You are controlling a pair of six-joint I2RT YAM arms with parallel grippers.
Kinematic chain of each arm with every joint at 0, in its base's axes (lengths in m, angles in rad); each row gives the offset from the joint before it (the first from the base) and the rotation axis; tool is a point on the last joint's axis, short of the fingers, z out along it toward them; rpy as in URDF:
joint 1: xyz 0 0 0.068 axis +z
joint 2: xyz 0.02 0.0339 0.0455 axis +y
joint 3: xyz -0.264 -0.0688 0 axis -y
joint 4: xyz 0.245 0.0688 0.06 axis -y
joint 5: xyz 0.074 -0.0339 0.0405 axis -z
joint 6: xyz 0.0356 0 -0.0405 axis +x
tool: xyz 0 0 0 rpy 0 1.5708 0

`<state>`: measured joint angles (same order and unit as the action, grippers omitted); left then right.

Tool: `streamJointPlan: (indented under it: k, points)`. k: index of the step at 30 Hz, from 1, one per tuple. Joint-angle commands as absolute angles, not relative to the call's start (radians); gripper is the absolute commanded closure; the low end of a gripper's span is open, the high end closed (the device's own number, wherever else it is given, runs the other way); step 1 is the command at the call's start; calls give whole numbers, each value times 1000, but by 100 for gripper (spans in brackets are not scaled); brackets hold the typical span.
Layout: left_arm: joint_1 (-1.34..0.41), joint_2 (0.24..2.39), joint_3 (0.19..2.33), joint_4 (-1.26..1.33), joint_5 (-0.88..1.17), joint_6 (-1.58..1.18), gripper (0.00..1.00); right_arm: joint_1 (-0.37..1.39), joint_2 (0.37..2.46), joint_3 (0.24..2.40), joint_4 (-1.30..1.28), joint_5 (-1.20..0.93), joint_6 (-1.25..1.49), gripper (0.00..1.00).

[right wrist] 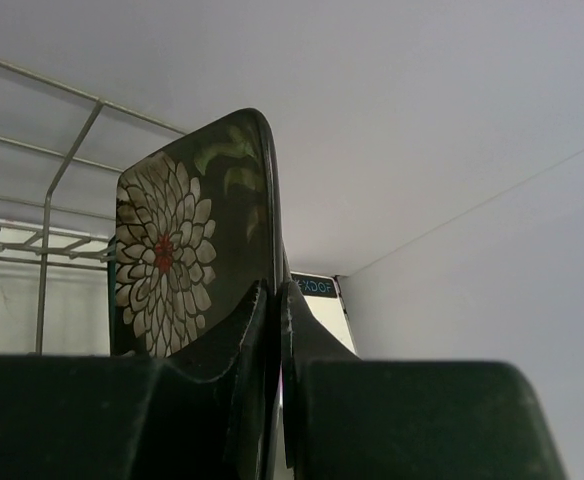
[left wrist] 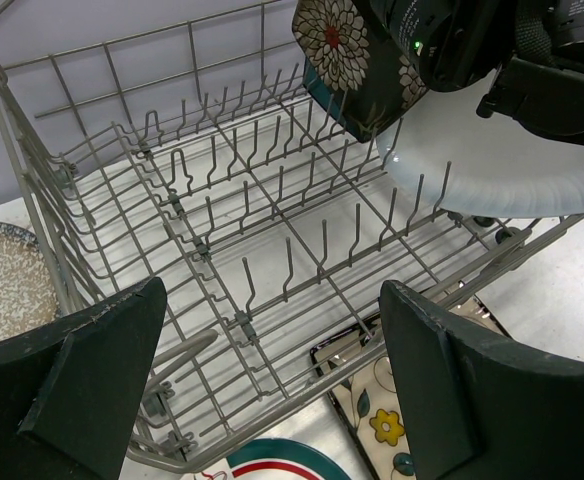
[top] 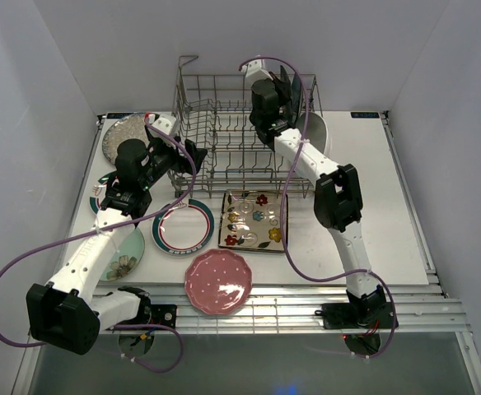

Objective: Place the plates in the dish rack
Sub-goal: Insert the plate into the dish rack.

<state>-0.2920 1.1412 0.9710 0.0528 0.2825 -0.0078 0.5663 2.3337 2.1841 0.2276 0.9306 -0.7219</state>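
While the right gripper pinched the black floral square plate above the nearly bare grey wire dish rack, the left gripper gaped empty, and the pink scalloped plate, cream floral square plate and teal-rimmed white plate lay unloaded on the white table.

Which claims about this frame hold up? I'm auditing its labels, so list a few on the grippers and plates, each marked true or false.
1. The right gripper is shut on the black plate. True.
2. The left gripper holds a plate. False: it is open and empty.
3. The pink plate stands in the rack. False: it lies flat on the table.
4. The cream plate lies on the table in front of the rack. True.
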Motion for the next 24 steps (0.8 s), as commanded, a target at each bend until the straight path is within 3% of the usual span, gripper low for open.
streamJointPlan:
  k: [1,6,24]
  points:
    - [-299,1138,966,51,302,-5,2,546,2309,2264,451,1012,-775,92]
    - [-302,1134,965,51,304,-5,2,546,2244,2140,555,1026,-756,92]
    - [-304,1127,965,49,302,-5,2,545,2293,2229,413,980,-698,92]
